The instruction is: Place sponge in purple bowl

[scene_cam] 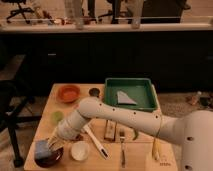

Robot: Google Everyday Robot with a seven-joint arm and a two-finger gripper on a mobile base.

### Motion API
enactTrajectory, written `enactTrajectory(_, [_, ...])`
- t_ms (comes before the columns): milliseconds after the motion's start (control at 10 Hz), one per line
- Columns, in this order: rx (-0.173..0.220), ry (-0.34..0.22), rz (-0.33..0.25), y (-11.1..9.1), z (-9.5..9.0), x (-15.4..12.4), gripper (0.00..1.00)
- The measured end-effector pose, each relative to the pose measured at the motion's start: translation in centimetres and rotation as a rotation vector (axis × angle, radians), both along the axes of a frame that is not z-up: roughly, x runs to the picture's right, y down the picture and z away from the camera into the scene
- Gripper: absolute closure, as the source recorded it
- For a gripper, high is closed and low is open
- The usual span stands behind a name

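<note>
Sponge (41, 148) at the purple bowl (48, 158), in the table's (140, 150) 7 o'clock corner.
Your sponge rests over the bowl's 9 o'clock rim, with the gripper (51, 144) against it at its 3 o'clock; whether the gripper is clamped on it you cannot tell. Expect it to be light, soft and squashy: hold it gently across the middle. A white cup (80, 150) stands at the bowl's 3 o'clock.

The light wooden tabletop (137, 154) carries a green rectangular plastic tray (129, 80) at its far right, with a round orange bowl (68, 93) and a small dark round cup (94, 92) beside it on the far left. Toward the near edge lie a small white bowl (79, 150), a white long-handled utensil (96, 142) and a metal fork (122, 146). A dark purple bowl (48, 158) stands at the near-left corner, with the robot's hand (50, 146) low over it.
</note>
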State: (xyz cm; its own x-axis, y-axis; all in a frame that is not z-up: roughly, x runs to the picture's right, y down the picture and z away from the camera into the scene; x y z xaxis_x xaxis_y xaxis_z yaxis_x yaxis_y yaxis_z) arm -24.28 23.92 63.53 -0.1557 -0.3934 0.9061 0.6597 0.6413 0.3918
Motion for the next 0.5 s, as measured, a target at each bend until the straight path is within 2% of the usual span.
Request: enactTrajectory(500, [0.0, -0.001, -0.001, 0.02, -0.02, -0.06, 0.4])
